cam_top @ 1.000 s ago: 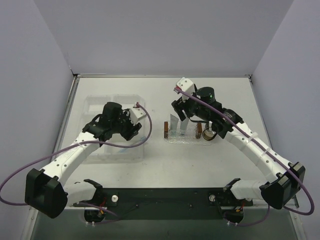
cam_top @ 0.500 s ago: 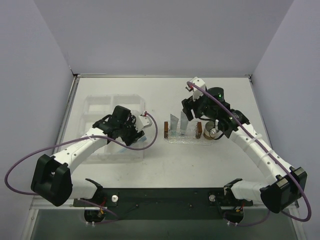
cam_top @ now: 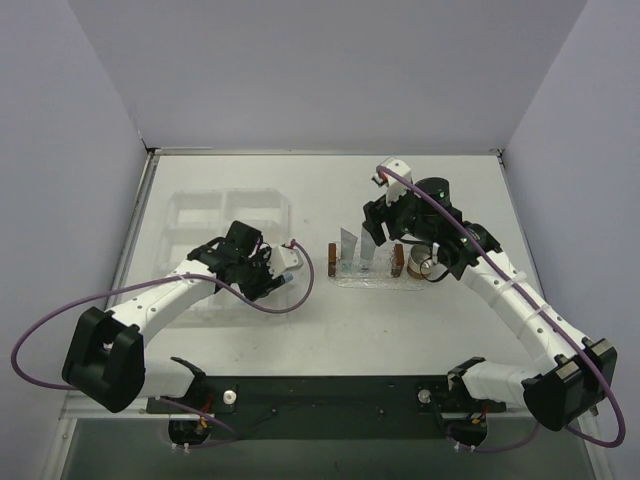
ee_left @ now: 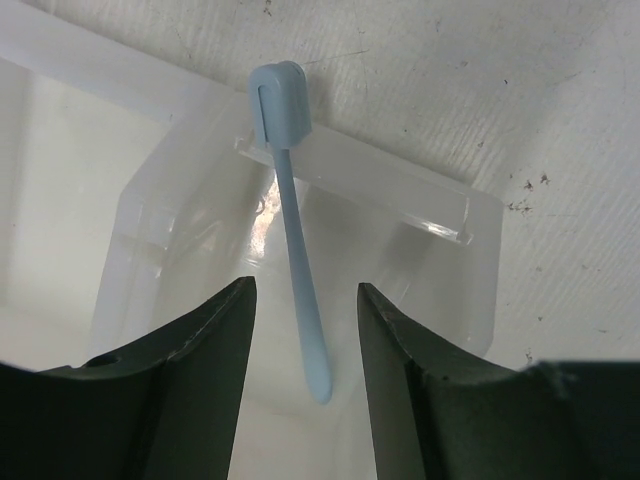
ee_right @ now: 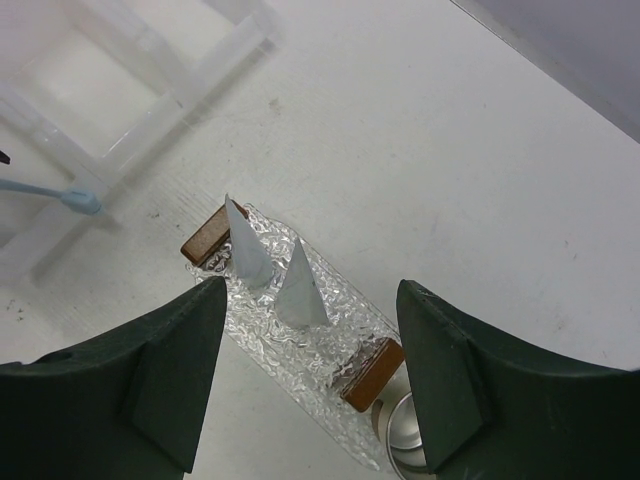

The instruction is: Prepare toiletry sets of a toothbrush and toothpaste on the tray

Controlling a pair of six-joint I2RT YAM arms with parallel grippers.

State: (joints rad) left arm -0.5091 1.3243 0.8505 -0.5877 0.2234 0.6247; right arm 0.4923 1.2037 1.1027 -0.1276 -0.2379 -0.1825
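The left gripper [ee_left: 305,290] has been carried to the near-right corner of the compartment box [ee_left: 440,210]. If closed on off-centre, the toothbrush [ee_left: 290,220], head propped on the box wall, could be levered away. It lies between part-open jaws, seemingly untouched. The right gripper [ee_right: 310,290] is held wide open and empty above the toothpaste tubes [ee_right: 298,290] standing on the tray [ee_right: 300,350].

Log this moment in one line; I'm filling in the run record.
left fingers open, astride toothbrush handle at box corner | right fingers open above tray | two toothpaste tubes on tray | toothbrush not on tray
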